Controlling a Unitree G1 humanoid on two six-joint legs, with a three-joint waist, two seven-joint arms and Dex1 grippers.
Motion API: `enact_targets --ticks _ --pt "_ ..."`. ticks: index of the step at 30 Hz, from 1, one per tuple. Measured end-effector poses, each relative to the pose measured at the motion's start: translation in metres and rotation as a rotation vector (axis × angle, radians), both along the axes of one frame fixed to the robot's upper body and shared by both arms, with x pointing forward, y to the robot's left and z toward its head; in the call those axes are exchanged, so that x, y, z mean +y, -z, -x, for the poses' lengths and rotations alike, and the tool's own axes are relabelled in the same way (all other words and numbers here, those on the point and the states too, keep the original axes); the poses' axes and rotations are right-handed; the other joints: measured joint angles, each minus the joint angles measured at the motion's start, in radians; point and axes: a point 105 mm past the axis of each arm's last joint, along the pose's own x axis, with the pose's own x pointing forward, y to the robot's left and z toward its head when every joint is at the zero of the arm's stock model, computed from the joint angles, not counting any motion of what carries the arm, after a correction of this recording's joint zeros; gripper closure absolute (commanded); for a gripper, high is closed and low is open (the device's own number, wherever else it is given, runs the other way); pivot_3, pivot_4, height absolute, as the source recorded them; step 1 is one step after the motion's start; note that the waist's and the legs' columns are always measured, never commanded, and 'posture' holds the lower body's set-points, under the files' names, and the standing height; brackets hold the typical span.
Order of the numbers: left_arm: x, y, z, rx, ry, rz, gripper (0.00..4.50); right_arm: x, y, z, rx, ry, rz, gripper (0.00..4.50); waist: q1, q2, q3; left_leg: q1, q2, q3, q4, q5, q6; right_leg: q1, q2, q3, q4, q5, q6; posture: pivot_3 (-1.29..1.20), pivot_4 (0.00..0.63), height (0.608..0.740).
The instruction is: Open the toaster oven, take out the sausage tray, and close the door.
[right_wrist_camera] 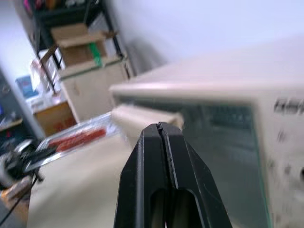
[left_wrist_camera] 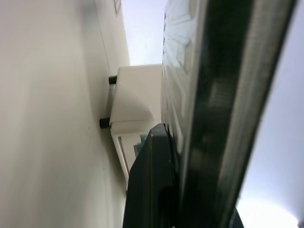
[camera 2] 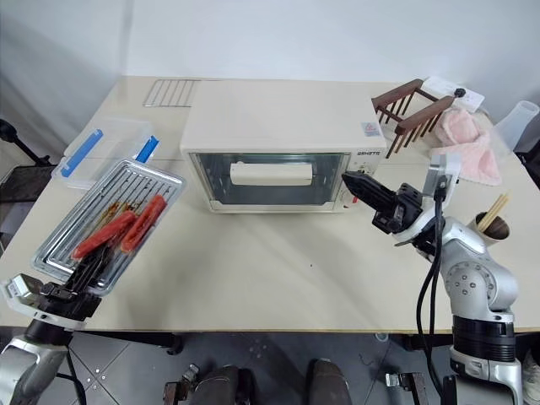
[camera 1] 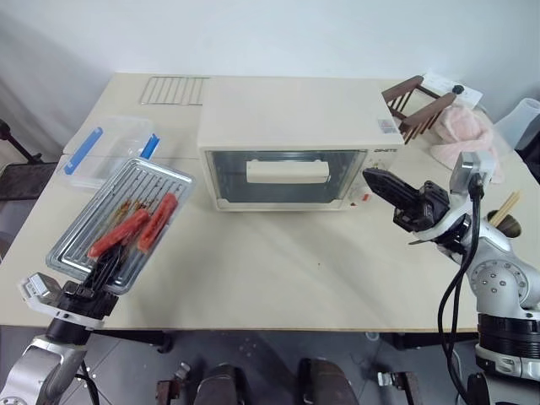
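Fingers: black, two per gripper, long and tapered.
Forearms: silver-grey rounded metal housings.
Right arm cable: black, looping from the wrist.

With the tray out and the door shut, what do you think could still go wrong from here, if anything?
The left gripper holds the sausage tray by one narrow edge, tilted over the table, so the two sausages might roll off, or the tray might slip.

Its far end overlaps the clear plastic box and could knock it when set down.

The right gripper, shut, hovers near the toaster oven knobs and might bump them.
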Motion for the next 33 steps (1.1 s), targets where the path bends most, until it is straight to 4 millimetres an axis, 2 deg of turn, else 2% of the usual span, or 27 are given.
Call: enact_targets --ticks 6,7,9,12,16,22,28,33 --pt "-0.007 0.004 0.016 0.045 0.204 -0.072 4.5 0.006 0.025 0.028 -0.056 -0.035 0.213 2.0 0.002 0.0 0.0 -0.001 0.0 0.001 -0.002 -0.002 0.0 -0.001 0.0 0.0 -0.003 0.0 0.0 0.0 0.15 0.74" --pt "-0.006 0.004 0.018 0.05 0.226 -0.075 4.5 0.006 0.031 0.033 -0.076 -0.035 0.25 1.78 0.002 0.0 0.0 -0.001 0.0 0.001 -0.002 -0.002 -0.001 -0.001 0.0 0.0 -0.003 0.0 0.0 0.0 0.15 0.74" --pt "-0.005 0.006 0.022 0.069 0.269 -0.073 4.5 0.002 0.043 0.04 -0.105 -0.012 0.311 1.03 -0.001 0.0 0.0 -0.001 0.0 0.002 -0.002 -0.002 -0.001 -0.001 0.0 0.0 -0.003 0.0 0.0 0.0 0.15 0.74" --pt "-0.013 0.011 0.03 0.167 0.441 -0.11 4.5 -0.01 0.053 0.05 -0.141 0.062 0.378 0.15 -0.003 0.001 0.0 0.0 0.0 0.003 -0.002 -0.002 -0.002 -0.002 0.0 0.001 -0.003 0.0 0.0 0.0 0.15 0.74" --pt "-0.03 0.012 0.025 0.175 0.571 -0.1 4.5 -0.014 0.056 0.054 -0.144 0.071 0.401 0.07 -0.004 0.002 0.001 0.0 0.001 0.004 -0.002 -0.003 -0.002 -0.003 0.0 0.003 -0.002 0.0 0.0 0.0 0.15 0.74" --pt "-0.058 0.015 -0.001 0.192 0.719 -0.097 4.5 -0.023 0.058 0.067 -0.109 0.055 0.434 0.07 0.0 0.002 0.001 0.0 0.001 0.004 -0.003 -0.002 -0.003 -0.004 0.0 0.004 -0.001 0.0 -0.001 0.0 0.15 0.74" --pt "-0.095 0.025 -0.035 0.224 0.808 -0.212 4.5 -0.037 0.069 0.085 -0.067 0.086 0.471 0.07 0.022 0.003 0.001 0.0 -0.003 0.005 -0.002 -0.002 -0.002 -0.004 0.0 0.004 0.0 0.0 0.0 0.0 0.15 0.74" --pt "-0.112 0.026 -0.049 0.215 0.862 -0.302 4.5 -0.045 0.074 0.094 -0.068 0.115 0.49 0.07 0.046 0.006 -0.001 0.002 -0.004 0.005 -0.001 -0.001 -0.001 -0.002 0.0 0.005 0.0 0.001 0.002 0.0 0.15 0.74"
